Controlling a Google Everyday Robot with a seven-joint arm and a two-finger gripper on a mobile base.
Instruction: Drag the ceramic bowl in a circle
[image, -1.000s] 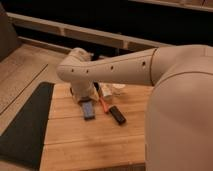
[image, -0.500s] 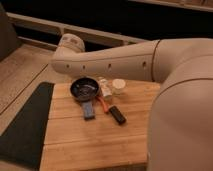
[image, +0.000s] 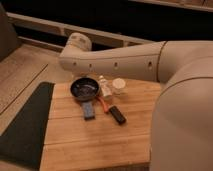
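Note:
The ceramic bowl (image: 84, 89) is round, shallow and glossy dark, and sits near the back left of the wooden table top (image: 100, 145). My pale arm (image: 115, 62) reaches from the right across the back of the table, above and behind the bowl. Its rounded joint (image: 77, 42) is at the upper left. My gripper is hidden behind the arm and does not show. Nothing touches the bowl.
Right of the bowl stand a small clear bottle (image: 104, 86) and a small pale round jar (image: 119, 85). In front lie a blue block (image: 89, 111), an orange-handled tool (image: 102, 105) and a black bar (image: 118, 115). A dark mat (image: 25, 125) lies to the table's left.
The arm has lifted up and back from over the table, uncovering the bowl, the bottle and the jar. The items on the table have stayed put.

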